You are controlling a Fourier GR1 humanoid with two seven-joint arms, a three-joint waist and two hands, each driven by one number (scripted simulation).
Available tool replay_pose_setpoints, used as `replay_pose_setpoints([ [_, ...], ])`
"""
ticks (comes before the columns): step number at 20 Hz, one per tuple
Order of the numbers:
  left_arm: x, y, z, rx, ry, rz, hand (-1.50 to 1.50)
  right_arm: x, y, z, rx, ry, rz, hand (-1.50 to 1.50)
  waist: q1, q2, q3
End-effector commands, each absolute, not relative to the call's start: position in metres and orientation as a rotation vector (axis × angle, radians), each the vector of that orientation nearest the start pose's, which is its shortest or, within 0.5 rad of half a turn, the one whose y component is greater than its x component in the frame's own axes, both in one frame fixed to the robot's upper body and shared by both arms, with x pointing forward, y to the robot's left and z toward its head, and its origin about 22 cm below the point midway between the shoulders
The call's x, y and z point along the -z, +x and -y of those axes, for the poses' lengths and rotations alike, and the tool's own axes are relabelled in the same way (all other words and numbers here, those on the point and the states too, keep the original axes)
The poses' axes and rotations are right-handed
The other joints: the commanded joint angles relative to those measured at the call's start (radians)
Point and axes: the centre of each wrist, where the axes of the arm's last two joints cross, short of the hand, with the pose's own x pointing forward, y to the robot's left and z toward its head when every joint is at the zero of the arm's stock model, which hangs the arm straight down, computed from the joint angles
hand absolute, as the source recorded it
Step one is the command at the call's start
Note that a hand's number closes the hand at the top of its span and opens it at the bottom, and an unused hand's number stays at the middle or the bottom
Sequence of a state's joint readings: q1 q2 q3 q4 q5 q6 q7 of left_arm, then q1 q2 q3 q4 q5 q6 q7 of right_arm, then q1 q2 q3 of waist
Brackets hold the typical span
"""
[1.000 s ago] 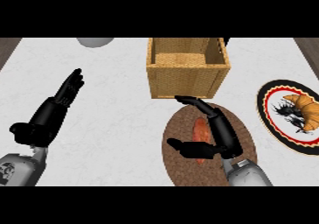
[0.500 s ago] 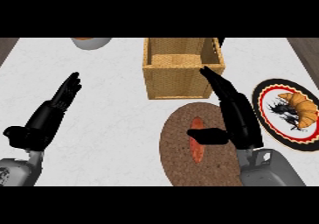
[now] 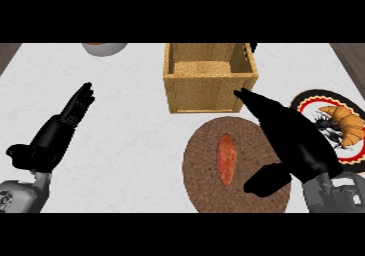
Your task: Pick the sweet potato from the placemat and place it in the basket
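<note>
Just left of the right hand (image 3: pixel 292 137), whose fingers stretch straight and hold nothing, the sweet potato (image 3: pixel 227 159) lies on the placemat (image 3: pixel 208 175). Ahead of its fingertips stands the basket (image 3: pixel 210 91). The left hand (image 3: pixel 58 131) rests flat-fingered, well apart. The right hand partly hides a plate (image 3: pixel 358 150).

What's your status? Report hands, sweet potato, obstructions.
Left hand open, resting. Right hand open beside sweet potato, on placemat. Basket unobstructed.
</note>
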State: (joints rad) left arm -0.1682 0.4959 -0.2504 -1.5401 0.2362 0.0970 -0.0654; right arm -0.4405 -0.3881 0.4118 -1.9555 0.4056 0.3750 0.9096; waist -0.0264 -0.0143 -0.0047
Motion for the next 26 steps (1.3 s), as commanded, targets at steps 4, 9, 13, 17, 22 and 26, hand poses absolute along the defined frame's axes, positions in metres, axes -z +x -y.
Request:
replay_pose_setpoints([
  [4,-0.055,0.272,-0.281,0.368,0.056,1.681,0.0,-0.22,0.216,0.178,-1.146,-0.589,1.141,-1.5,0.014,0.008,0.003],
  [9,-0.061,0.284,-0.254,0.369,0.048,1.676,0.0,-0.238,0.211,0.189,-1.106,-0.594,1.164,-1.5,0.017,0.01,0.004],
  [13,-0.045,0.274,-0.268,0.376,0.035,1.681,0.0,-0.227,0.203,0.203,-1.071,-0.607,1.167,-1.5,0.021,0.012,0.004],
  [17,-0.06,0.277,-0.251,0.393,0.05,1.711,0.0,-0.2,0.21,0.188,-0.991,-0.561,1.223,-1.5,0.026,0.013,0.005],
  [22,-0.054,0.284,-0.257,0.396,0.044,1.705,0.0,-0.164,0.23,0.189,-0.954,-0.565,1.235,-1.5,0.027,0.016,0.005],
  [26,-0.049,0.276,-0.267,0.369,0.034,1.705,0.0,-0.128,0.228,0.188,-0.948,-0.593,1.256,-1.5,0.028,0.015,0.005],
])
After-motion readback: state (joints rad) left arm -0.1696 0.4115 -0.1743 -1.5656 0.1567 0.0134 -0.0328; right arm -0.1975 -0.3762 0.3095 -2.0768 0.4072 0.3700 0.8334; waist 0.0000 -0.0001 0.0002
